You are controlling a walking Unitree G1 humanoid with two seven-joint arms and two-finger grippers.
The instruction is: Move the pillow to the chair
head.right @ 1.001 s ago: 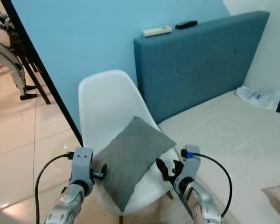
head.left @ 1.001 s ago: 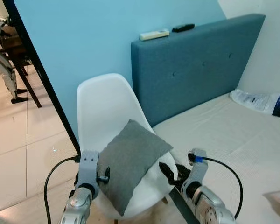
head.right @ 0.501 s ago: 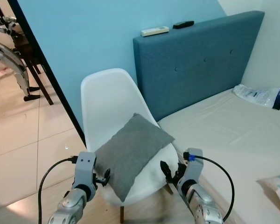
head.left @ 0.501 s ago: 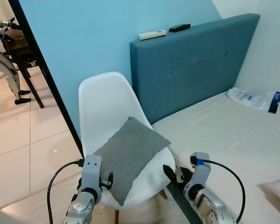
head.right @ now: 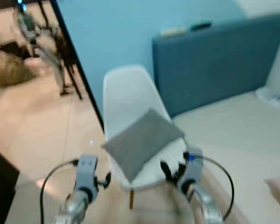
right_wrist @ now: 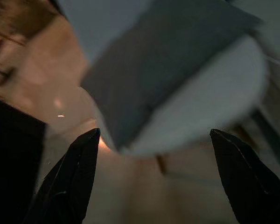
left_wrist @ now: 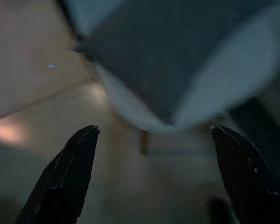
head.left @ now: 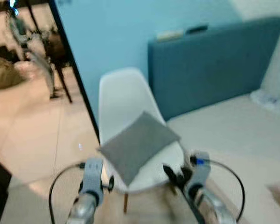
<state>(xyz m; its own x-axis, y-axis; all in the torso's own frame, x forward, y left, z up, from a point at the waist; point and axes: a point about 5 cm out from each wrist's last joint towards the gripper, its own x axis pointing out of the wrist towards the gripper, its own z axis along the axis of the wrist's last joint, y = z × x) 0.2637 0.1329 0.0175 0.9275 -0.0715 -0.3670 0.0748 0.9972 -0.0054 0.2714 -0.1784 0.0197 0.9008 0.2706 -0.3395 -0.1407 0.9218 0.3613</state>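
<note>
While the grey pillow [head.left: 139, 144] lies on the white chair [head.left: 123, 100], both pincers (left [left_wrist: 151, 175], right [right_wrist: 154, 175]) hang released.

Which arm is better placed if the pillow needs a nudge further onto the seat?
Left, marginally. The pillow overhangs the chair seat's front-left edge, right by the left gripper. The right gripper sits by the seat's right front. Both are open and empty.

One grey pillow [head.left: 139, 146], one white chair [head.left: 123, 98], one blue headboard [head.left: 214, 70], two claws.
</note>
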